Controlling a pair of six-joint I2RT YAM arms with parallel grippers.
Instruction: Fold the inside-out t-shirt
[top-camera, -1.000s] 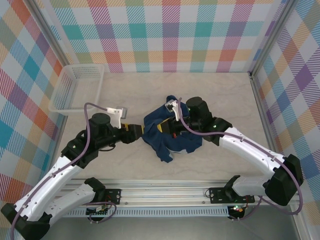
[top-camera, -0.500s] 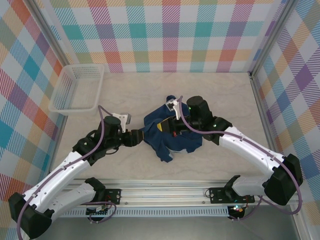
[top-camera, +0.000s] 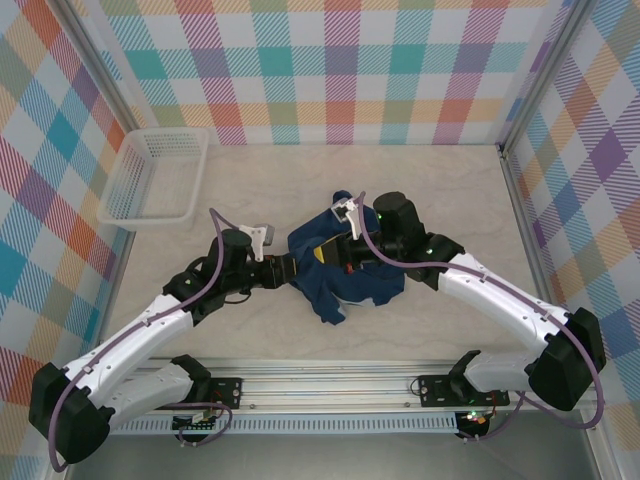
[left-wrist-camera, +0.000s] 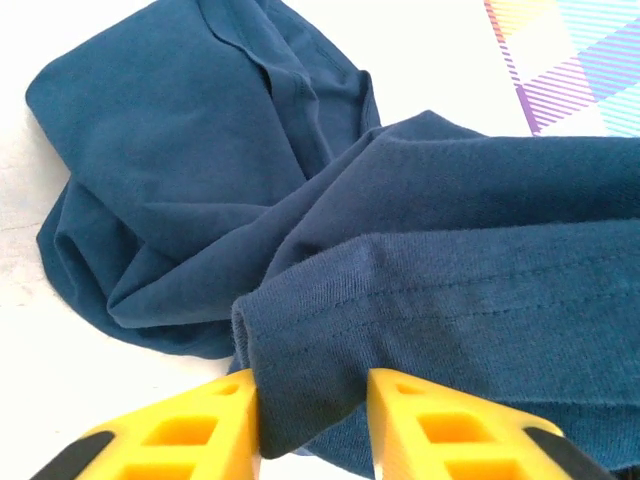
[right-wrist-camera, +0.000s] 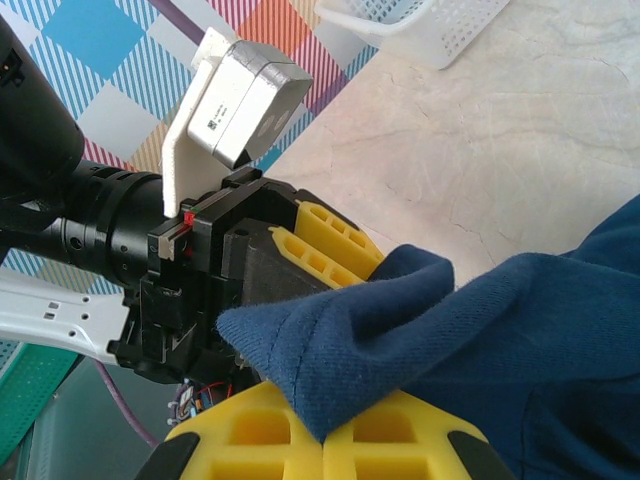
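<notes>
The dark navy t-shirt (top-camera: 345, 270) lies crumpled in the middle of the table. My right gripper (top-camera: 327, 254) is shut on a stitched corner of the t-shirt (right-wrist-camera: 400, 330), the fabric pinched between its yellow pads and lifted well up. My left gripper (top-camera: 290, 268) stands at the shirt's left edge, facing the right one. In the left wrist view it (left-wrist-camera: 312, 425) is open, with a hemmed fold of the shirt (left-wrist-camera: 330, 330) lying between its two yellow fingers (left-wrist-camera: 180, 435). The right wrist view shows the left gripper's yellow fingers (right-wrist-camera: 335, 232) just behind the held corner.
A white mesh basket (top-camera: 160, 175) stands at the back left of the table, and its corner (right-wrist-camera: 420, 25) shows in the right wrist view. Checkered walls enclose the pale table (top-camera: 450, 200). Bare tabletop lies to the right of the shirt and behind it.
The left arm has come down until its open fingers straddle the shirt's left hem. The right gripper has held still with its corner.
</notes>
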